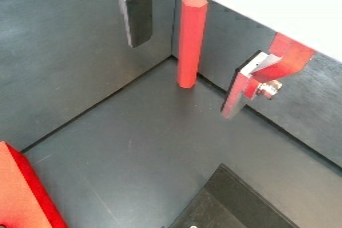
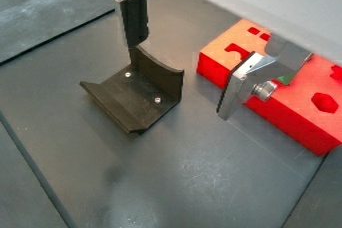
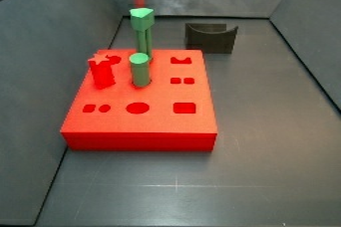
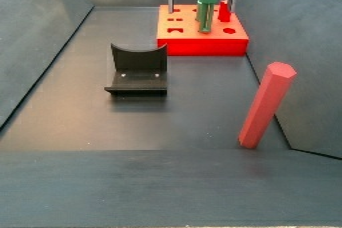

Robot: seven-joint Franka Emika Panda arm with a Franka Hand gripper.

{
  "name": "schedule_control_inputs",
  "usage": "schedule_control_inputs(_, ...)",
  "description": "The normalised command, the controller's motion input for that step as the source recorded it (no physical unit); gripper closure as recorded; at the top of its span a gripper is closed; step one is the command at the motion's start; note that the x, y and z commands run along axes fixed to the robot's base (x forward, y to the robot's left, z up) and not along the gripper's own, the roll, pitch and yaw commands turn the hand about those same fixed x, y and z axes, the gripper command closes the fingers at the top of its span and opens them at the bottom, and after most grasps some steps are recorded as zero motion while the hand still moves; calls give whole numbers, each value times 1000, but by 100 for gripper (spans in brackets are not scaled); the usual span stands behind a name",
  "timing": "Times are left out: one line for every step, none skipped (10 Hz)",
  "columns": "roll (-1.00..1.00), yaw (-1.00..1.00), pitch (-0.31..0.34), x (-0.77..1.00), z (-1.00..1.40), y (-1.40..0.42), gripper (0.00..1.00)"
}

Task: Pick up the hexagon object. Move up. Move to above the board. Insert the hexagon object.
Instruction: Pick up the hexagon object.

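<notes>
The hexagon object is stood upright, long axis vertical, beside the wall. The gripper is held above the floor, fingers spread wide, nothing grasped.

hexagon object: matt plastic, seemingly | end effector fingers: silver metal

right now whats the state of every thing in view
gripper: open, holding nothing, away from the rod
hexagon object: standing upright on the floor by the wall, not yet picked up
board: flat on the floor
tall green peg: upright in the board
short green peg: upright in the board
short red stub: upright on the board
fixture: empty
</notes>
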Motion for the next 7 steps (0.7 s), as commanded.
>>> schedule_control_inputs(-10, 460, -90, -171, -40, 603, 0)
schedule_control_inputs(13, 483, -136, -397, -263, 671, 0)
schedule_control_inputs(71, 360, -147, -531, -289, 660, 0)
schedule_control_inputs(63, 263, -146, -623, -251, 703, 0)
schedule_control_inputs(53, 223, -140, -663, -226, 720, 0)
schedule_control_inputs(26, 269, -130, -640, -171, 691, 0)
schedule_control_inputs(0, 400, -146, -509, -91, 571, 0)
